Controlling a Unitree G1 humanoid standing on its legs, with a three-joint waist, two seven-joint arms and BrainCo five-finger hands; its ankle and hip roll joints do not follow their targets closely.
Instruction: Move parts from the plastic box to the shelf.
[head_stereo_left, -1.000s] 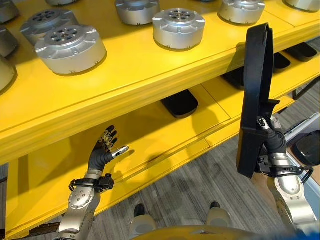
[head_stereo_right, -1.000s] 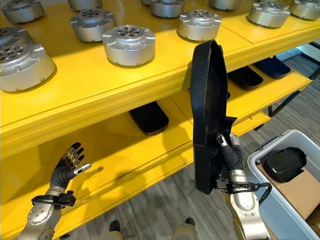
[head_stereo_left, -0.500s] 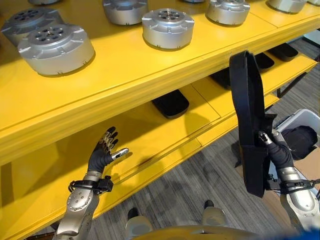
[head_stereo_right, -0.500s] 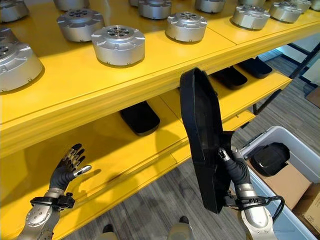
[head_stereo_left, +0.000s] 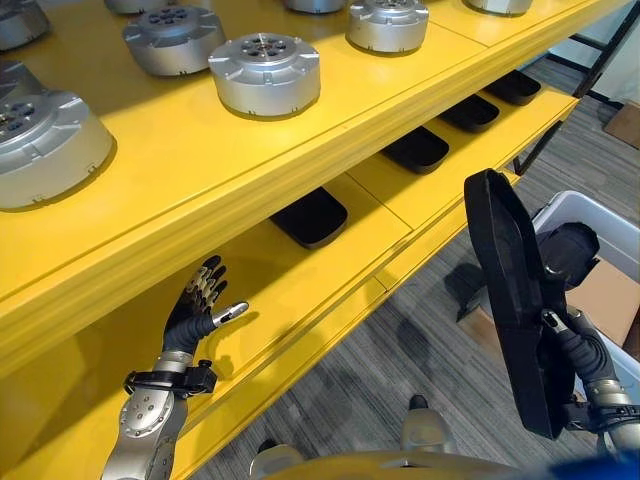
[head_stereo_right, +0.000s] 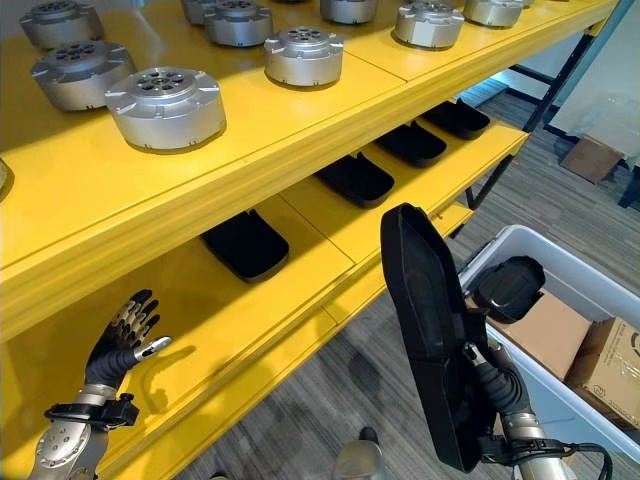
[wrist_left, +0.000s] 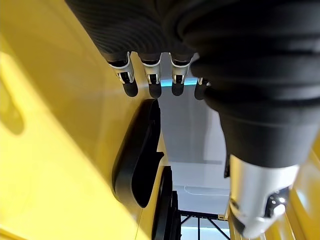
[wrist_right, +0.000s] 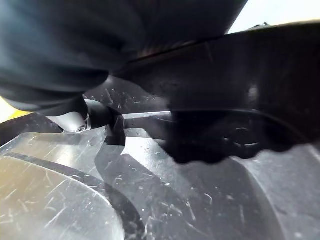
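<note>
Left eye view has my right hand (head_stereo_left: 575, 345) gripping a long black part (head_stereo_left: 510, 290), fingers curled round its long right edge, so it is held at a slant in the air. It's out in front of the lower shelf (head_stereo_left: 300, 275) and touches nothing else I can see. Just behind it sits the plastic box (head_stereo_right: 560, 275) on the floor, with another black part (head_stereo_right: 508, 285) and some cardboard (head_stereo_right: 545, 330) inside. My left hand (head_stereo_left: 195, 310) hovers over the lower shelf with fingers straight and spread, thumb out to the side, holding nothing. More black trays (head_stereo_right: 245, 243) lie along that shelf. The upper shelf (head_stereo_right: 250, 130) has round metal parts (head_stereo_right: 165, 103) in rows.
</note>
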